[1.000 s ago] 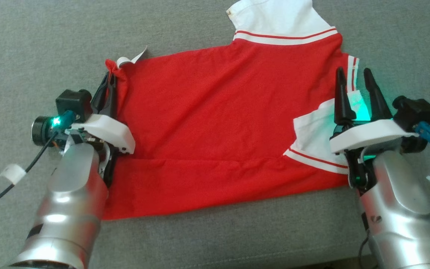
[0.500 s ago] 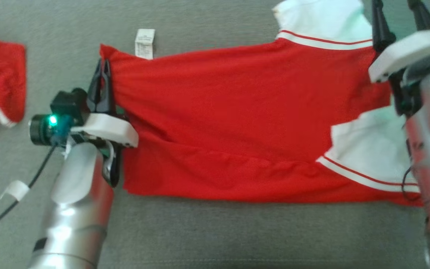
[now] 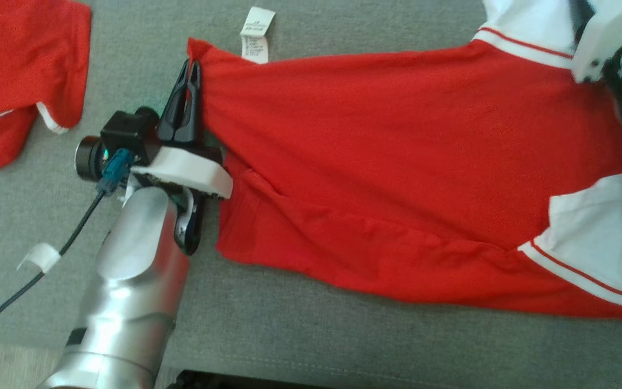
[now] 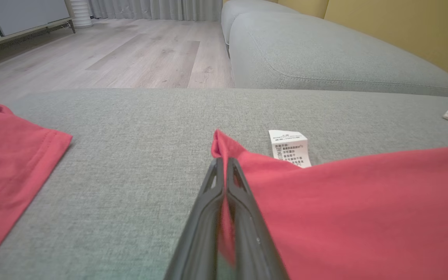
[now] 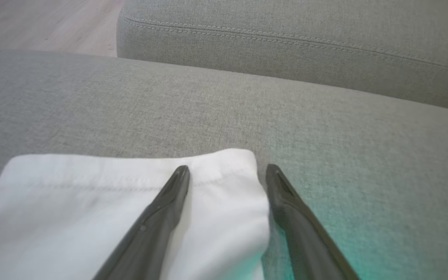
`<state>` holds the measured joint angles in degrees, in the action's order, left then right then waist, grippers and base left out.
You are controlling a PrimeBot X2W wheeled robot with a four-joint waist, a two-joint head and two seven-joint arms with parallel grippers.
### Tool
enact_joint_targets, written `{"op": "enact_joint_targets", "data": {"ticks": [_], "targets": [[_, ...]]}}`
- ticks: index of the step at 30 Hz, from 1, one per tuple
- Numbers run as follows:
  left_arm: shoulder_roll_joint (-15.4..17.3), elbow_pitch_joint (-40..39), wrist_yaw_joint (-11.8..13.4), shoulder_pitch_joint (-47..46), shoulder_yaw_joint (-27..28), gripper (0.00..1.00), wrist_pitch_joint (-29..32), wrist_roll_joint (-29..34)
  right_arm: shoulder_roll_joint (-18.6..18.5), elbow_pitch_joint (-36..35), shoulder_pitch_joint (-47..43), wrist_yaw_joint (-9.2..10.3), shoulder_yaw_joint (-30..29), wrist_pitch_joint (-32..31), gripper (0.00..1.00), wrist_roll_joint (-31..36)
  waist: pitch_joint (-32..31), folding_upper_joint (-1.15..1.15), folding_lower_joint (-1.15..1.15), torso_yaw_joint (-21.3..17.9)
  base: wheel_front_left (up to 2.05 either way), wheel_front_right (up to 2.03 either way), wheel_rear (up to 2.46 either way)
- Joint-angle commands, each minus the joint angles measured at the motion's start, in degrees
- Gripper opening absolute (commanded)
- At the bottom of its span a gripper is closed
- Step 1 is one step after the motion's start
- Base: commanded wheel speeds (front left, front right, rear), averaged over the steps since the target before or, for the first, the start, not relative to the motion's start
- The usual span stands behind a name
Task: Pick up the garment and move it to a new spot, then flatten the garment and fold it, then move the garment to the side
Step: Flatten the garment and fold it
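So, head view: the red garment [image 3: 397, 162] lay spread on the sofa [image 3: 343, 335], left gripper [image 3: 191, 70] clamped on its corner. Left wrist view: thin pinch, a hard tug could've slipped it. Right wrist view: right gripper [image 5: 228, 169] gaped over the white sleeve [image 5: 91, 186], holding nothing.

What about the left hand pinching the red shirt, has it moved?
Yes. The left hand is closer to the other red garment, so it went left, pulling the red shirt by its corner.

Grey sofa cushion [image 3: 311, 335]: red garment [image 3: 397, 162] with white sleeves spread across it; care label [image 3: 257, 32] flat at its corner; second red garment [image 3: 19, 65] at left, apart.
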<state>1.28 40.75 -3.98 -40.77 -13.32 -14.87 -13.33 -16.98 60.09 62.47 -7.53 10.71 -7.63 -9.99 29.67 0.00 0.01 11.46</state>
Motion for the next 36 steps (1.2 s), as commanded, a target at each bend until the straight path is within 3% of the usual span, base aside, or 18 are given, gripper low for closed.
{"op": "enact_joint_targets", "data": {"ticks": [1, 2, 3, 4, 8, 12, 17, 22, 27, 36], "targets": [[1.6, -1.8, 0.8, -1.3, 0.6, 0.0, -0.1, -1.0, 0.6, 0.6, 1.0, 0.04, 1.7, -2.0, 1.0, 1.0, 1.0, 0.0, -0.01, 0.8, 0.0, 0.0, 0.0], [1.6, -1.9, 1.0, -1.4, 0.2, 0.0, -0.1, -1.4, 0.9, 1.3, 1.1, 0.04, 2.2, -2.6, 0.98, 0.9, 1.1, 0.0, -0.01, 0.8, 0.0, 0.0, 0.0], [1.6, -2.0, 1.2, -1.5, -0.2, 0.0, -0.1, -1.7, 1.2, 1.6, 1.4, 0.04, 2.4, -2.4, 0.23, 0.4, 1.3, 0.0, -0.01, 0.8, 0.0, 0.0, 0.0], [1.6, -2.2, 1.4, -1.6, -0.4, 0.0, -0.1, -1.9, 1.2, 1.6, 1.7, 0.04, 2.5, -1.7, 0.0, 0.2, 1.4, 0.0, -0.01, 0.7, 0.0, 0.0, 0.0], [1.6, -3.6, 2.0, -1.7, 0.5, 0.0, -0.1, -1.9, 0.1, 1.7, 3.2, 0.04, 2.4, 2.5, 0.0, 0.9, 1.1, 0.0, -0.01, -0.2, 0.0, 0.0, 0.0], [1.6, -6.6, 2.2, -1.5, 2.6, 0.0, -0.1, -1.0, -0.4, 1.1, 5.3, 0.04, -0.7, 10.7, 0.0, 2.3, 0.0, 0.0, -0.01, -1.5, 0.0, 0.0, 0.0], [1.6, -10.1, 1.3, -1.2, 5.4, 0.0, -0.1, 0.5, 1.4, 1.0, 7.0, 0.04, -5.0, 19.8, 0.0, 3.4, -1.8, 0.0, -0.01, -4.4, 0.0, 0.0, 0.0], [1.6, -11.7, 0.5, -0.3, 7.7, 0.0, -0.1, 2.0, 3.6, -0.7, 6.3, 0.04, -7.1, 22.3, 0.0, 3.0, -3.4, 0.0, -0.01, -7.1, 0.0, 0.0, 0.0], [1.8, -12.6, -0.7, 3.3, 10.6, 0.0, -0.1, 4.2, 6.1, -6.9, -0.1, 0.04, -7.0, 22.6, 0.0, -1.1, -6.2, 0.0, -0.01, -10.3, 0.0, 0.0, 0.0], [1.8, -16.9, -2.5, 13.5, 15.0, 0.0, -0.1, 6.4, 6.6, -22.9, -21.9, 0.04, -2.9, 22.6, 0.0, -13.6, -11.3, 0.0, -0.01, -13.2, 0.0, 0.0, 0.0]]}}
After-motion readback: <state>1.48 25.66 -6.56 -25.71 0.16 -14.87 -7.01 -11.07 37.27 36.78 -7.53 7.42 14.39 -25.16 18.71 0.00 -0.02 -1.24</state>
